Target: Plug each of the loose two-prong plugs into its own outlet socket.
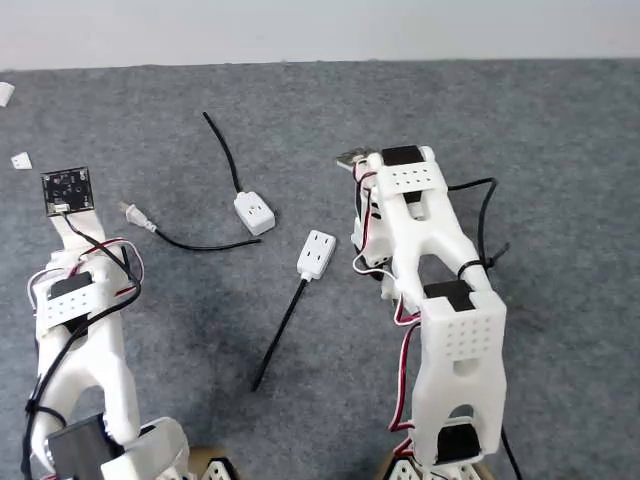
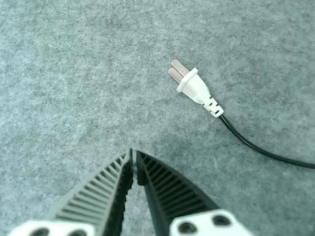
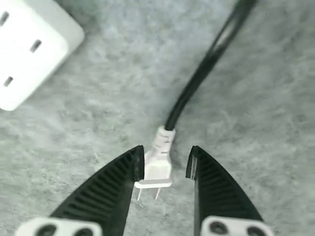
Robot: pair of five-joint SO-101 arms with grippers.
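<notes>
Plug [image 3: 157, 164] lengthwise between right jaws (parted), prongs inward, cord outward

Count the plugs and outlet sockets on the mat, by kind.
two-prong plugs: 2
outlet sockets: 2
Total: 4

Grey felt mat [image 1: 520, 120] (pale wall [image 1: 300, 30] behind)
</notes>
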